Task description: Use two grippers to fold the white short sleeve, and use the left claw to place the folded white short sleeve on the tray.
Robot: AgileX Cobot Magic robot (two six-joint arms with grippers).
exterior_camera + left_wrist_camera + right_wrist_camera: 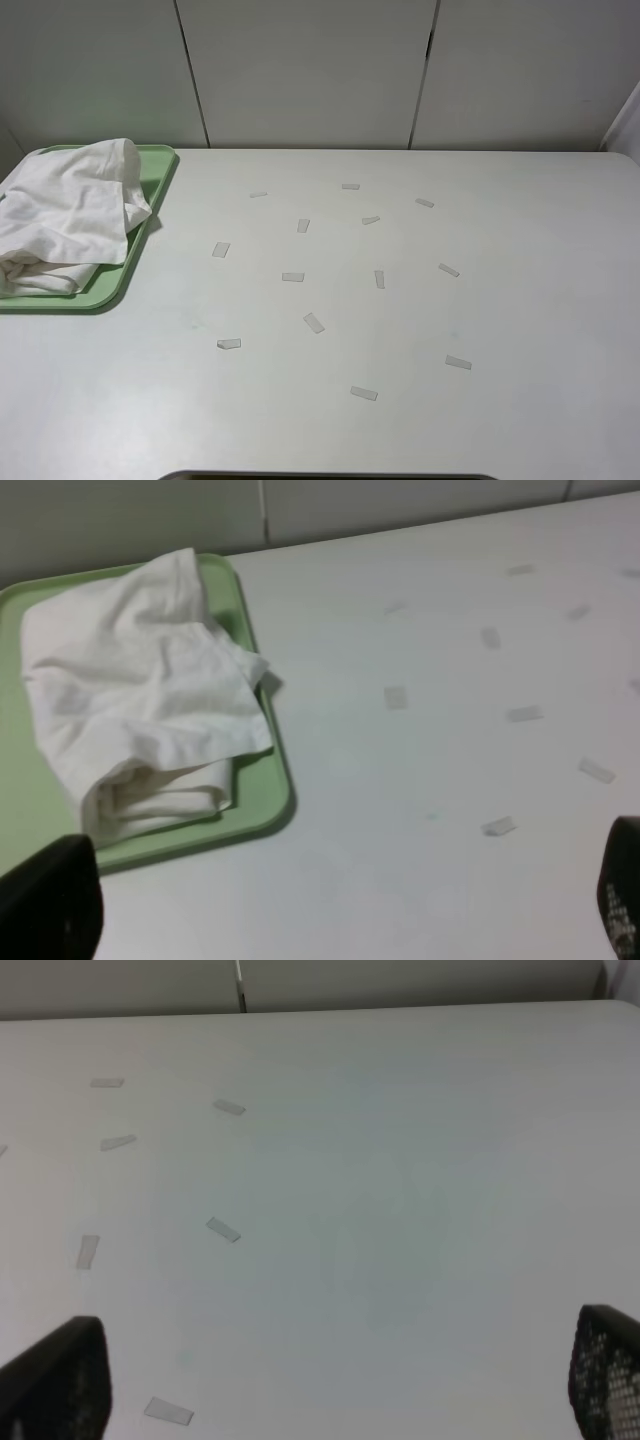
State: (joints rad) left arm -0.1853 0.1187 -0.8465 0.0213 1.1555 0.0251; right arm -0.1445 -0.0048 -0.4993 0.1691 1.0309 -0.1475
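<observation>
On the table's far left: the tray and shirt sit together, seen from the high camera.
Table (pixel 400 330): broad white surface filling most of the high view, with pale wall panels behind it.
White short sleeve (pixel 65 215): loosely bunched rather than neatly flat, lying on the tray; one fold droops over the tray's right rim toward the table.
Tray (pixel 155 165): pale green, rounded corners, low rim, near the table's back left corner; mostly covered by the shirt.
Left claw (pixel 340 910): only two dark fingertips show at the wrist view's corners, spread wide apart, nothing between them; it hovers clear of the tray.
Right gripper (pixel 340 1380): dark fingertips likewise spread wide, holding nothing, above bare table.
Tape strips (pixel 292 277): small pale pieces scattered across the table's middle, well apart from the tray.
</observation>
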